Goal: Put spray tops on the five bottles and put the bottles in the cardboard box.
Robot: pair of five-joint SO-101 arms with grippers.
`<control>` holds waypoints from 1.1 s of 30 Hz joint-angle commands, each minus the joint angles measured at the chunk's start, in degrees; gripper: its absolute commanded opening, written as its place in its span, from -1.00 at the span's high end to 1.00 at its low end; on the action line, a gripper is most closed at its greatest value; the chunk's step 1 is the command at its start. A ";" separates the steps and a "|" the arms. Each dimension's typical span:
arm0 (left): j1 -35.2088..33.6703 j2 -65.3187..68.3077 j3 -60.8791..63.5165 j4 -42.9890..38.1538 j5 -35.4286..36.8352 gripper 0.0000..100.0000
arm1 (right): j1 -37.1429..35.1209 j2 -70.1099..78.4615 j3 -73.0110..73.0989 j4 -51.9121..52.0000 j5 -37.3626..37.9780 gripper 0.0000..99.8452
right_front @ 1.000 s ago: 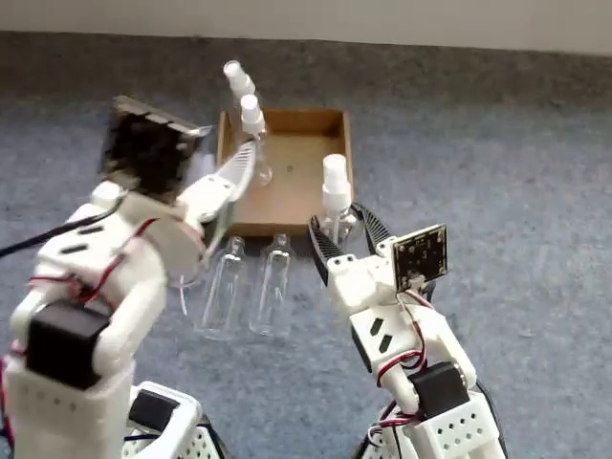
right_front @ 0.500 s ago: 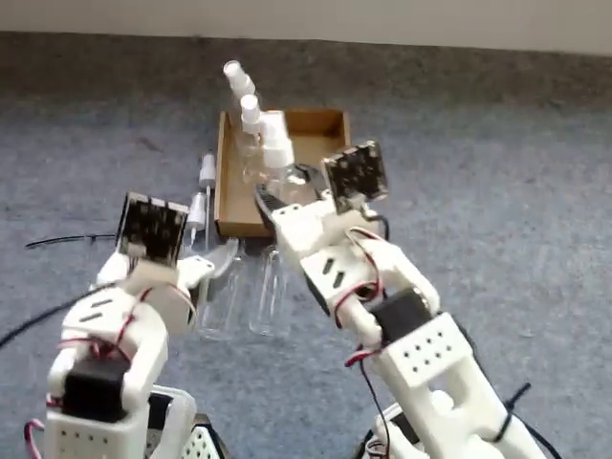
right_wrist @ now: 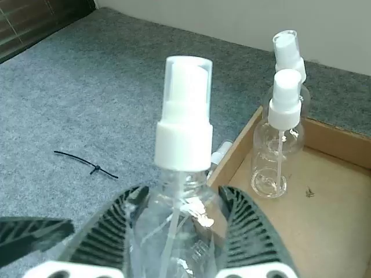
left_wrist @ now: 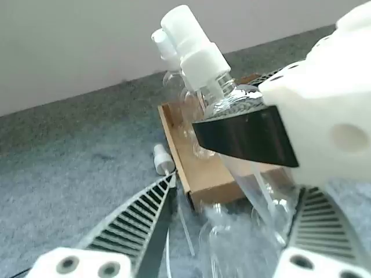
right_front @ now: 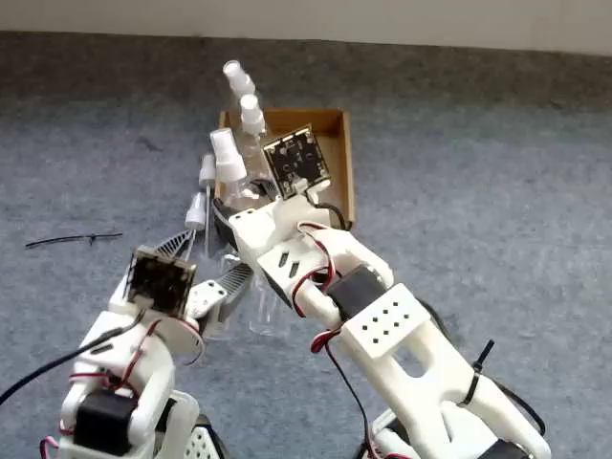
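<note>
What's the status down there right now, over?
Right gripper shut on a capped bottle by the cardboard box. Left gripper open over bare bottles. Two finished bottles stand inside. Arms crowd each other.

Clear, glossy plastic bottle (right_wrist: 174, 231), matt brown cardboard box (right_wrist: 330, 231), rough grey carpet (right_wrist: 87, 98) underneath.

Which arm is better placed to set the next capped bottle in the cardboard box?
Right: its tool is shut on a spray-topped bottle at the cardboard box's edge. The left tool is open near uncapped bottles.
</note>
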State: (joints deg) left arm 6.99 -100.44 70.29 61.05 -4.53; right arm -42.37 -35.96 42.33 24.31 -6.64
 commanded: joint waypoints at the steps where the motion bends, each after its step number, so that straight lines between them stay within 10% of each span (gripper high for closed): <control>1: 0.40 5.76 0.48 -4.92 -0.62 0.39 | -0.48 -5.05 -4.18 4.00 -0.44 0.99; 24: 0.31 8.31 -6.46 -1.49 -0.70 0.39 | 6.20 0.75 -9.10 3.03 2.99 0.99; 33: -22.73 10.07 -9.36 -6.51 -0.70 0.39 | 6.11 17.98 -23.60 2.59 5.45 0.99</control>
State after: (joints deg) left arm -6.20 -92.79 63.52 57.98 -5.05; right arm -36.84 -20.04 25.27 28.18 -2.07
